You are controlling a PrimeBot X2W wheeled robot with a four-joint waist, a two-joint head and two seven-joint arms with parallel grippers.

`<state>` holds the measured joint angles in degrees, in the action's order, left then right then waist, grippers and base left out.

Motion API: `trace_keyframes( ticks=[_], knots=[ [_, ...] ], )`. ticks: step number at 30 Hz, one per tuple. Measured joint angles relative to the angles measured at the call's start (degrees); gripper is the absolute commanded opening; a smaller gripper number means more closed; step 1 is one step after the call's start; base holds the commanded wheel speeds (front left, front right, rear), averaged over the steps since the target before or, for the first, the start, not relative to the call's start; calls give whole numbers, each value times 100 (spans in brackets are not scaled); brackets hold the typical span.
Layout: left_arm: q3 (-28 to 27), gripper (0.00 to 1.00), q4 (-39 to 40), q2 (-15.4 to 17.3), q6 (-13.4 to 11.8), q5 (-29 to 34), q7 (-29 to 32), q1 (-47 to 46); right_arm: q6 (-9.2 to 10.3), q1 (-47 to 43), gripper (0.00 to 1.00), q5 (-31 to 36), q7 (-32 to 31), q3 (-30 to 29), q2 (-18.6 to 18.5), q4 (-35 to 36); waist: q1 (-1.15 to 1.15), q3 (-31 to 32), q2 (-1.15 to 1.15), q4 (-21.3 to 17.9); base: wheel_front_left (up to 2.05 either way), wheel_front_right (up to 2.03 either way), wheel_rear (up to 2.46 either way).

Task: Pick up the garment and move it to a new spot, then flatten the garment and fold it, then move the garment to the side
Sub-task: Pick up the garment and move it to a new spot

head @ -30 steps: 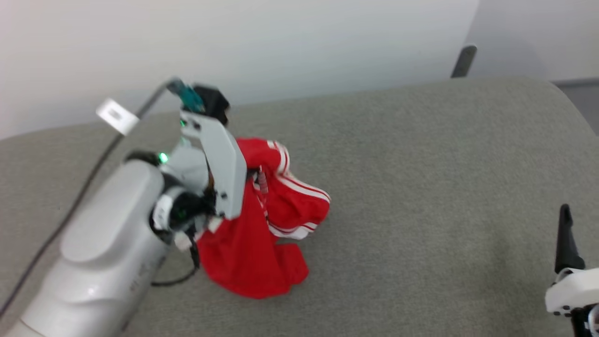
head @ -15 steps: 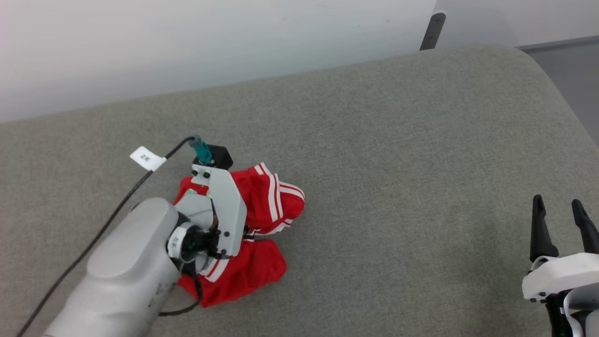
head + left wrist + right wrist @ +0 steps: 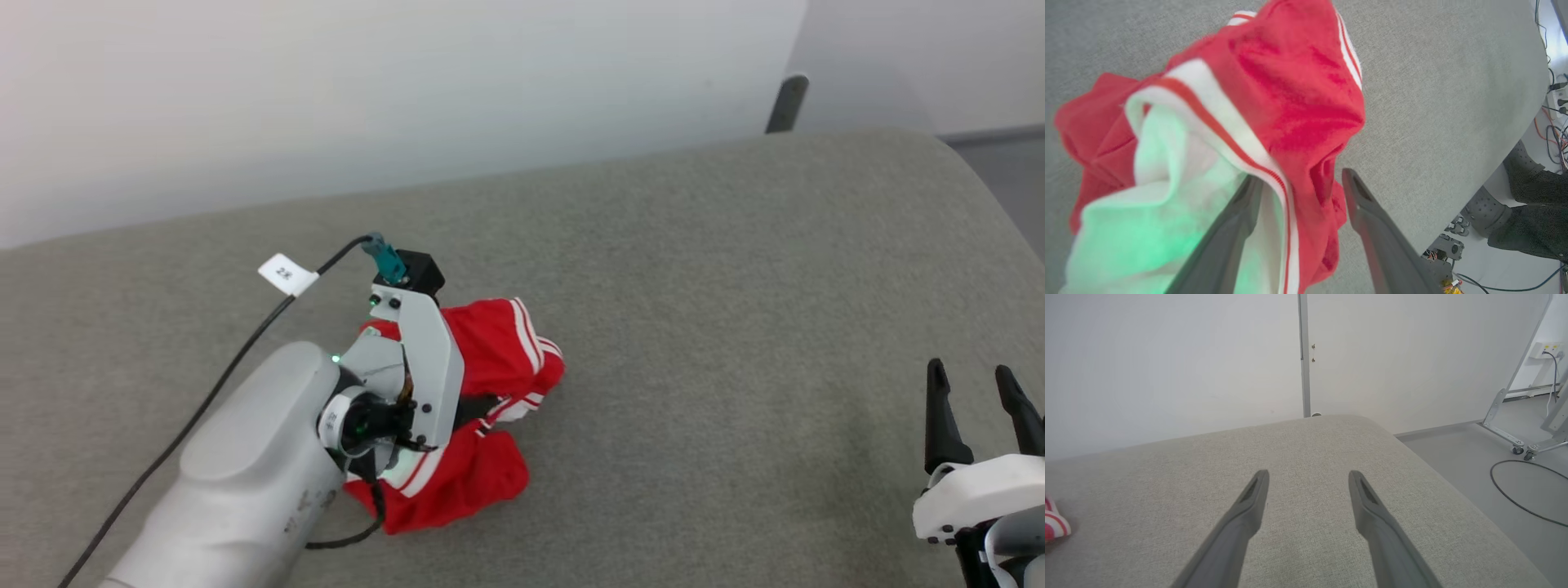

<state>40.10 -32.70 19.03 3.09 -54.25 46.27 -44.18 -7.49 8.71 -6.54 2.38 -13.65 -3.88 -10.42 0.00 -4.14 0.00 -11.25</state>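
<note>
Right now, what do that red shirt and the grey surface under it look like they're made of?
Red jersey: soft, thin knit fabric, possibly polyester; it crumples into loose folds. Grey cushioned surface: matte woven upholstery, judging by its fine speckled weave and rounded padded edge.

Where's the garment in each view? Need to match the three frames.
Head: garment lies crumpled, lower left of centre.
Left wrist: garment covers the left and centre, with a fold between the spread fingers of the left gripper.
Right wrist: a striped bit of garment shows low at the left edge.
Shared landmark: the grey cushion it lies on.
</note>
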Motion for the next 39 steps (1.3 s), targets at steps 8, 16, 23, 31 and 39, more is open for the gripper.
trace_keyframes(
  ticks=[8,16,23,31,39],
  knots=[
    [-229,100,499,159,105,-114,-502,190,0,-167,100,8,-123,147,-134,242,0,366,0,361,0,0,0],
    [-638,100,1079,655,305,-99,-1853,786,0,-280,100,-20,-124,289,-260,334,0,717,0,727,0,0,0],
    [-920,100,1298,1016,397,5,-3249,1496,0,-489,100,-60,-33,353,-338,354,0,1013,0,1017,0,0,0],
    [-1106,100,1371,1374,420,214,-4962,2342,0,-701,100,-77,99,349,-371,287,0,1289,0,1271,0,0,0],
    [-1363,100,1274,1542,394,371,-5958,3162,0,-876,100,-79,263,336,-470,166,0,1430,0,1430,0,0,0]
  ],
)
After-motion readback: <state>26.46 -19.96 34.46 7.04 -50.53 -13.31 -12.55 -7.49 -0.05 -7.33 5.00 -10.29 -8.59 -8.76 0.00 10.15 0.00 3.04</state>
